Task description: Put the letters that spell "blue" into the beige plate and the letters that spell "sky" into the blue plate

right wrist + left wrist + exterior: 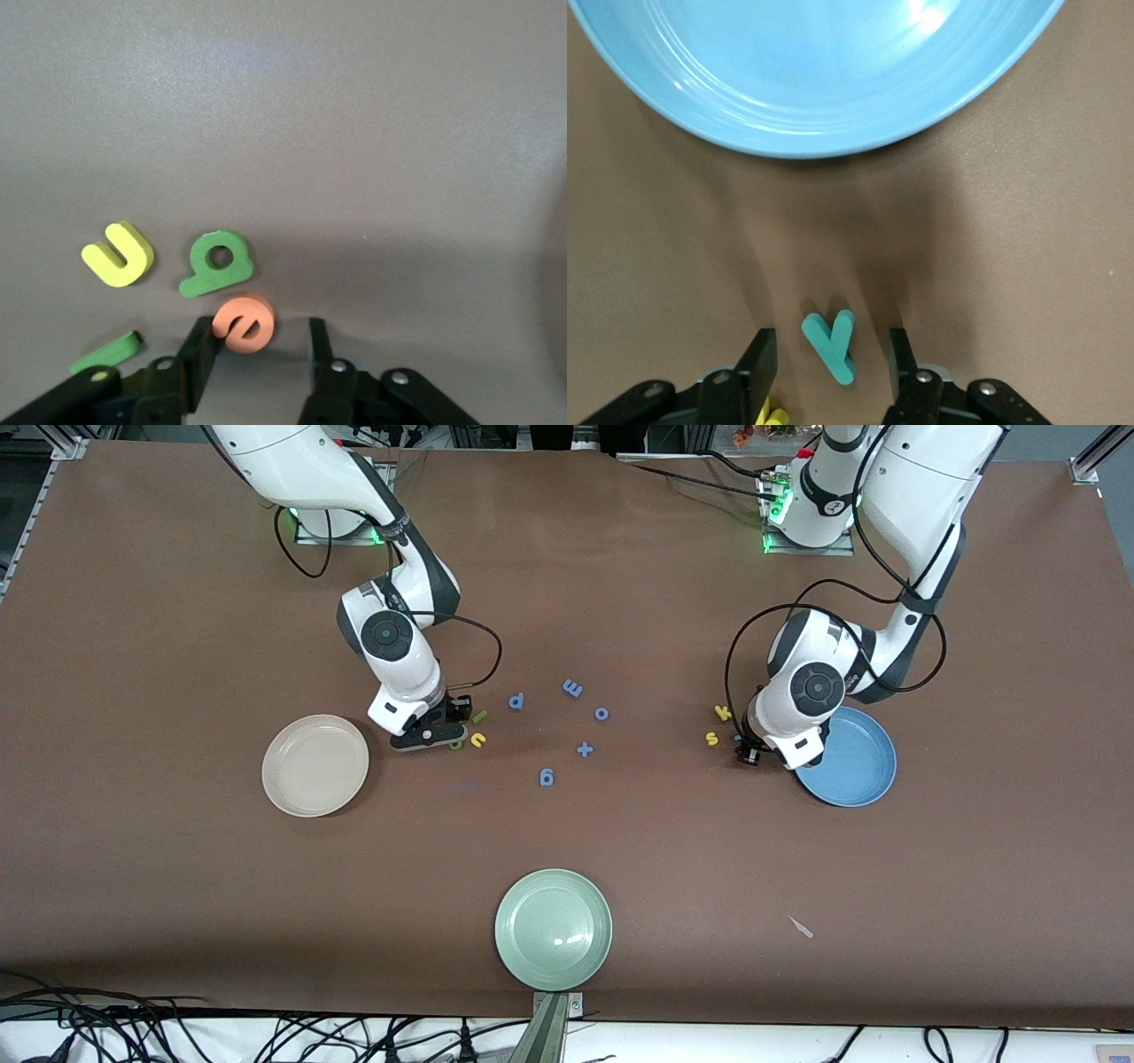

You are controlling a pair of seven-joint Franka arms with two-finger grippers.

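Your right gripper [254, 341] is down at the table beside the beige plate [315, 765], toward the right arm's end, and its jaws stand apart with the orange "e" [243, 321] between the fingertips; one finger [200, 347] touches the letter's edge, the other stands clear of it. The dark green "b" [216, 263] lies flat close to the "e", just ahead of the fingertips, with the yellow "u" [118, 253] beside it and the light green "l" [107, 351] off by the outer side of the touching finger. The beige plate holds no letters. Your left gripper [831, 356] is low beside the blue plate [806, 80], toward the left arm's end, jaws apart, with the teal "y" [832, 343] lying flat between the fingertips and touching neither. The yellow "s" [711, 739] and yellow "k" [722, 712] rest on the table just beside that gripper, outside the blue plate.
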